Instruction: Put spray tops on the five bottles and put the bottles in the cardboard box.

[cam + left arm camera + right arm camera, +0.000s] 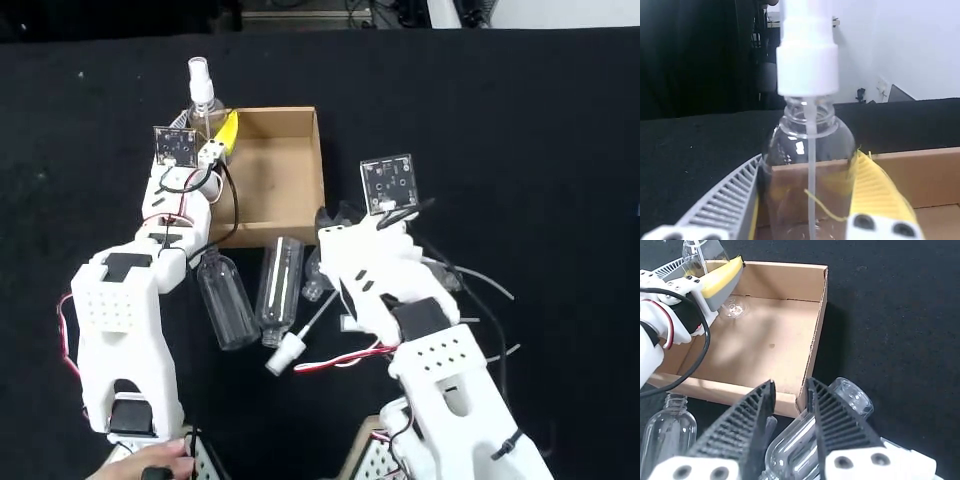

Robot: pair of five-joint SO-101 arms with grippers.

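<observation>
Two loose bottles, high view: both lie flat on the black bench (520,120) in front of the cardboard box (275,113), long axes running roughly toward it. The left bottle (228,300) has its neck nearest the box, and the middle bottle (279,288) has its neck pointing away.
Third bottle (313,272): largely hidden under the right arm (385,280), so its direction is hard to make out.
Loose spray top (287,352): lies just beside the middle bottle's neck, its thin tube slanting toward the right arm.
Fourth bottle (207,118): upright at the box's far left corner in the left gripper (215,135), with its spray top (201,80) uppermost.
Left wrist view, fourth bottle (805,165): stands vertical between the grey and yellow jaws, which are opening at its sides. Its base is cut off.
Its spray top (807,55): sits on the neck with its tube running straight down inside. I cannot tell whether it is fully seated.
Right wrist view, right gripper (790,383): jaws a narrow gap apart, grasping nothing, poised over the box's near wall.
Third bottle (840,405): lies partly under one jaw, closed base beside the box's near corner.
Left bottle (667,432): cut off at the edge, neck toward the box wall.
</observation>
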